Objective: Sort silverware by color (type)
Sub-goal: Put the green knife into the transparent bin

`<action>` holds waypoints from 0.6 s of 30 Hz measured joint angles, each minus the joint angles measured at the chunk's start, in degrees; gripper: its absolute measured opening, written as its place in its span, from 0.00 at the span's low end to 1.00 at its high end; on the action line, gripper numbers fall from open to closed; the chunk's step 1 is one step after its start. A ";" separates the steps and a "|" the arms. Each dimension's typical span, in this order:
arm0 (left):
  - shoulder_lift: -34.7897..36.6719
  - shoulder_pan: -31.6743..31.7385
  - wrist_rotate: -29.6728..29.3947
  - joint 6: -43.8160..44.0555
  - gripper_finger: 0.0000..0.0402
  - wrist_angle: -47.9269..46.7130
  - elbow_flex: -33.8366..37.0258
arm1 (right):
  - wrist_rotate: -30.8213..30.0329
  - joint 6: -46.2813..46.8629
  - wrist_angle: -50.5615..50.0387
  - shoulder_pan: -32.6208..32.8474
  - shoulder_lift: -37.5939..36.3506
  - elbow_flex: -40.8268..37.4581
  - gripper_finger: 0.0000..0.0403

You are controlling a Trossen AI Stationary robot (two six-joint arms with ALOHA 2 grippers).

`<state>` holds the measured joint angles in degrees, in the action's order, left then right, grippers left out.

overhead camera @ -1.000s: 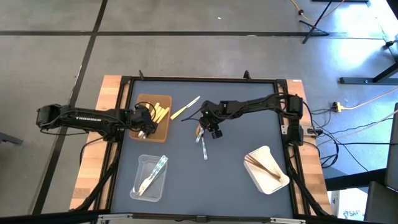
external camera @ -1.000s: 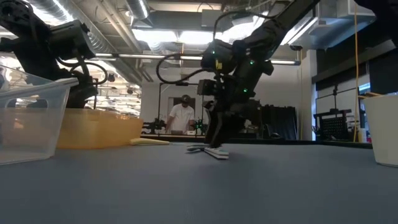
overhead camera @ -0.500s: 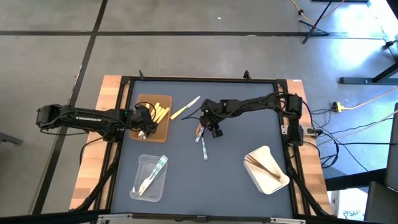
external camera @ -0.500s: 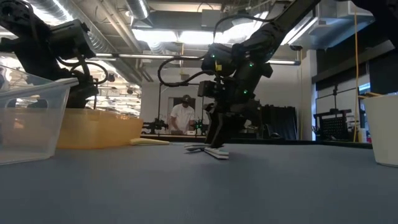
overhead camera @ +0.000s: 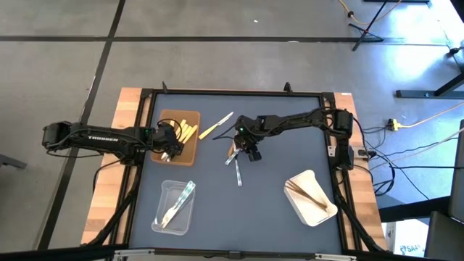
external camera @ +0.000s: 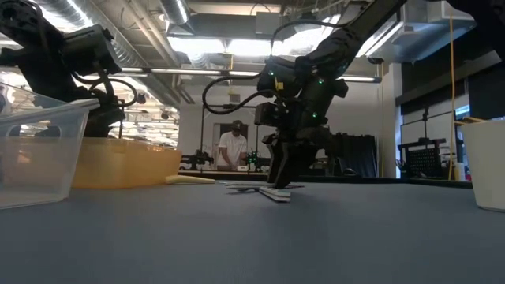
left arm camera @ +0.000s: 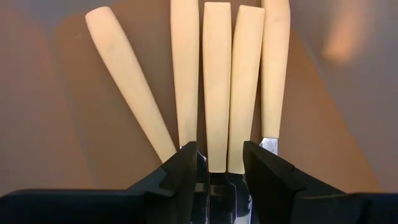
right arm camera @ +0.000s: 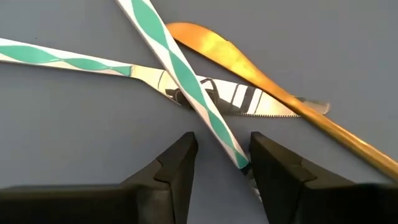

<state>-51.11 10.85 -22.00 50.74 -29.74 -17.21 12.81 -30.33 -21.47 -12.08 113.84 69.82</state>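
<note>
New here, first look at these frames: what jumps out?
The right gripper is down at mid-table over a crossed pile: two green-and-white striped utensils and a golden one, fingers open around one striped handle. The left gripper sits in the brown tray by a row of pale yellow handles. A clear tray and a white tray lie nearer the front.

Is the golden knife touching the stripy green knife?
Touching. In the right wrist view, the golden knife lies across the serrated blade of the stripy green knife, with no gap where they cross. The right gripper hangs just above them.
</note>
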 joint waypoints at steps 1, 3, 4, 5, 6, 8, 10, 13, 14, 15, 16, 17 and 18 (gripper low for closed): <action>0.00 0.00 0.00 0.05 0.31 -0.01 0.00 | 0.14 0.02 -0.02 0.00 -0.02 -0.01 0.35; 0.01 0.00 0.00 0.09 0.31 0.00 0.00 | 0.27 0.04 -0.10 0.00 -0.02 -0.04 0.31; 0.00 0.00 0.00 0.11 0.31 0.00 0.00 | 0.29 0.04 -0.17 0.01 -0.01 -0.05 0.29; 0.00 0.00 0.02 0.11 0.31 0.02 0.00 | 0.31 0.04 -0.21 0.03 -0.01 -0.07 0.27; 0.02 0.00 0.02 0.12 0.31 0.04 0.00 | 0.34 0.04 -0.24 0.04 0.00 -0.07 0.25; 0.00 0.00 0.10 0.17 0.31 0.32 0.00 | 0.42 0.04 -0.29 0.04 -0.02 -0.07 0.21; 0.02 0.00 0.51 0.19 0.31 0.95 0.00 | 0.48 0.04 -0.35 0.07 0.00 -0.09 0.17; 0.02 0.00 0.59 0.22 0.31 1.40 0.00 | 0.47 0.04 -0.38 0.09 0.00 -0.11 0.12; 0.02 0.00 0.62 0.24 0.31 1.48 0.00 | 0.46 0.02 -0.37 0.09 -0.02 -0.11 0.11; 0.02 0.00 0.66 0.24 0.31 1.60 0.00 | 0.45 0.02 -0.38 0.09 -0.01 -0.11 0.09; 0.02 0.00 0.66 0.26 0.31 1.60 0.00 | 0.45 0.02 -0.35 0.09 -0.02 -0.11 0.08; 0.02 0.00 0.72 0.28 0.31 1.57 0.00 | 0.42 0.02 -0.35 0.09 -0.02 -0.11 0.06; 0.02 0.00 1.01 0.28 0.31 1.58 0.00 | 0.38 0.02 -0.34 0.09 -0.02 -0.11 0.04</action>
<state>-51.09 10.85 -20.99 51.03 -28.15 -17.21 13.20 -30.30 -21.81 -11.99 113.82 69.71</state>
